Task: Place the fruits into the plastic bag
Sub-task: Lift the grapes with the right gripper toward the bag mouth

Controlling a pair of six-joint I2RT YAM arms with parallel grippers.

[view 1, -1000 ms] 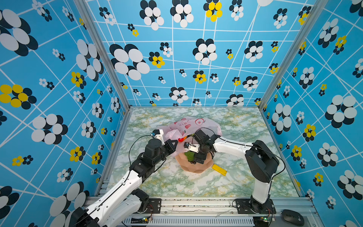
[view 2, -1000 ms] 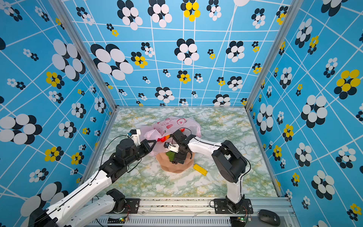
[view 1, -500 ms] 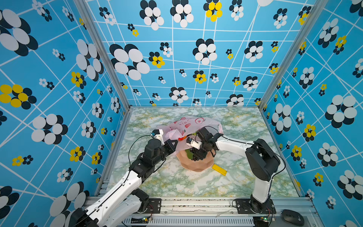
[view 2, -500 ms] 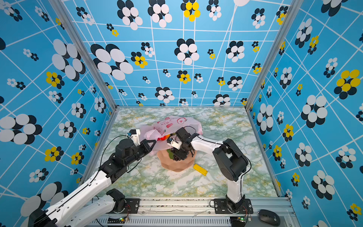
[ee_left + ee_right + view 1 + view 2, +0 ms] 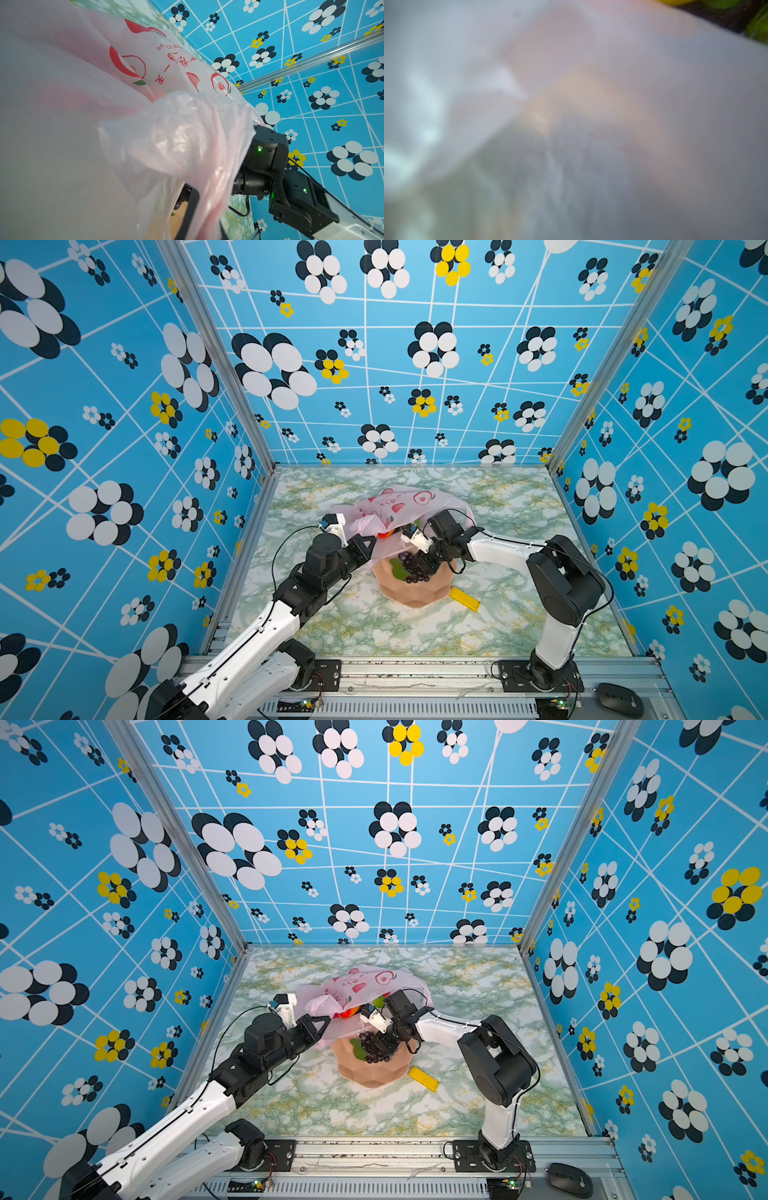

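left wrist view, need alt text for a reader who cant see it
A crinkly, translucent pale-pink plastic bag with red fruit prints and lettering fills most of the frame, bunched close to the lens. Past its edge, the right arm's black joints show against a blue flower-patterned wall.

A robot-lab test cell, not a home: blue flower-print wall panels (image 5: pixel 104 427) on aluminium frame posts (image 5: pixel 224 369), a marble-print tabletop (image 5: pixel 374 630) – left arm (image 5: pixel 257 635) and right arm (image 5: pixel 557 639) bolted to a slotted metal rail (image 5: pixel 415 668), beside a black computer mouse (image 5: pixel 620 699).
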